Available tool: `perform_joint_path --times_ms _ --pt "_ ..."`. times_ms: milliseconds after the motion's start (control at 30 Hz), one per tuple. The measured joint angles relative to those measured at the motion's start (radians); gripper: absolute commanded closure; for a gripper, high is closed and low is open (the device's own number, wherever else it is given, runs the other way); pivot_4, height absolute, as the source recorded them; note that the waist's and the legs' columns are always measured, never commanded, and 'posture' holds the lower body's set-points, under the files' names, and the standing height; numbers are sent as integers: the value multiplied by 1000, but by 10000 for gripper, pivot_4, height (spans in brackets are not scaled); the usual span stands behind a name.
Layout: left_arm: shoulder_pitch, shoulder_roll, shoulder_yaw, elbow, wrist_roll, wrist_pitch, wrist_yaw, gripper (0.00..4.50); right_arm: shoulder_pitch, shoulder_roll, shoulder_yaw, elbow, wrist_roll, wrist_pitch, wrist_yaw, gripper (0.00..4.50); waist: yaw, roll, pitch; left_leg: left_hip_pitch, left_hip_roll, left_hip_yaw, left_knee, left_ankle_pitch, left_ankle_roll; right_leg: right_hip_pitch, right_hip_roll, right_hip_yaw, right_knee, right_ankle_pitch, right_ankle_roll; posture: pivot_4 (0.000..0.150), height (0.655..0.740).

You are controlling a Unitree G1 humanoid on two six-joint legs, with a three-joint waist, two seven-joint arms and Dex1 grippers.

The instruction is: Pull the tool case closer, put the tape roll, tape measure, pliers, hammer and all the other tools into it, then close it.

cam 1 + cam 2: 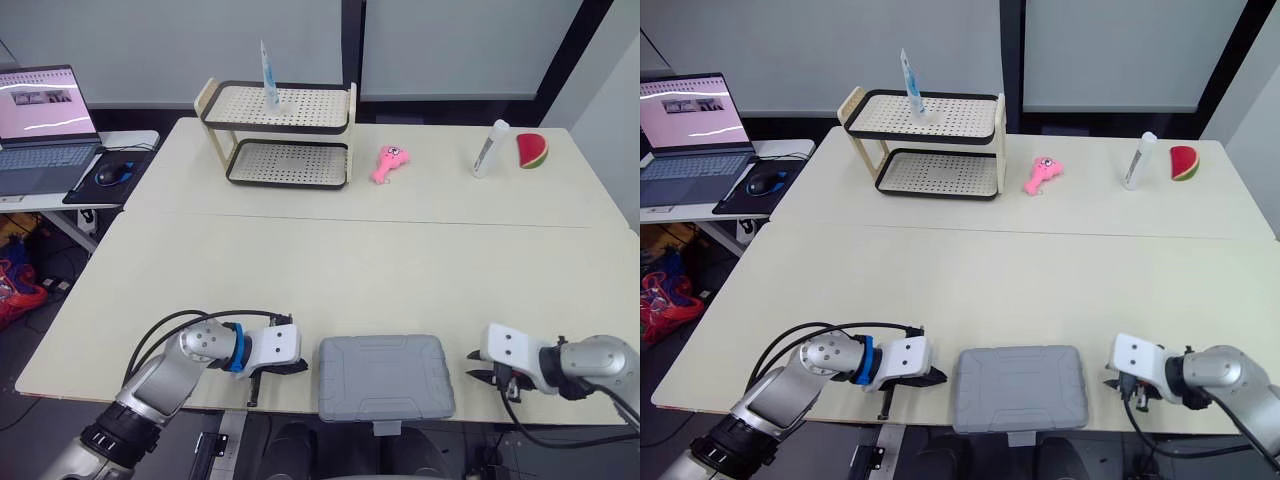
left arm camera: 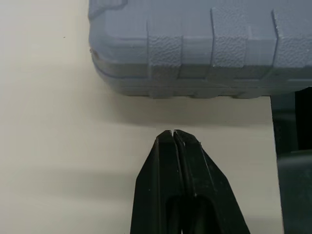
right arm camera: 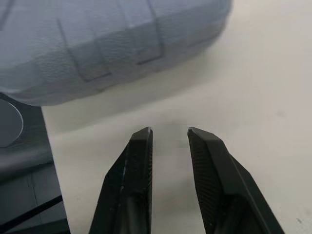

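Note:
The grey tool case [image 1: 381, 376] lies with its lid down at the table's near edge, its handle hanging over the front. My left gripper [image 1: 300, 366] rests on the table just left of the case, shut with nothing in it; its fingers [image 2: 174, 146] point at the case's side wall [image 2: 204, 53] a short way off. Just right of the case sits my right gripper [image 1: 472, 366], open and holding nothing. Its fingertips [image 3: 144, 139] stand a small gap from the case's rounded corner [image 3: 122, 44].
A two-tier perforated rack [image 1: 280, 128] holding a tube stands at the back left. Further right along the back lie a pink toy [image 1: 388, 163], a white bottle [image 1: 490, 148] and a watermelon slice [image 1: 532, 151]. A laptop [image 1: 40, 125] sits on a side desk at the left.

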Motion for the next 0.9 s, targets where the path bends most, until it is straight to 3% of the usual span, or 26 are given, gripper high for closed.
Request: perform_joint_path --times_ms 100,533,900 --pt "-3 -25 -23 -8 13 14 5 45000 15 17 4 -31 -20 10 1 42081 2 0 0 0 0 -1 0 0 0 0 0 0 0 0 0 1500 7400" --pt "-77 -81 -59 43 61 19 20 45000 -6 74 0 -108 -34 156 19 42081 9 0 0 1 -1 -1 1 0 0 1 0 -1 0 0 0 1500 7400" --pt "-81 -76 -63 45 67 3 6 45000 20 77 -12 -117 -42 151 18 42081 8 0 0 1 -1 -1 1 0 0 1 0 0 0 0 0 1500 7400"
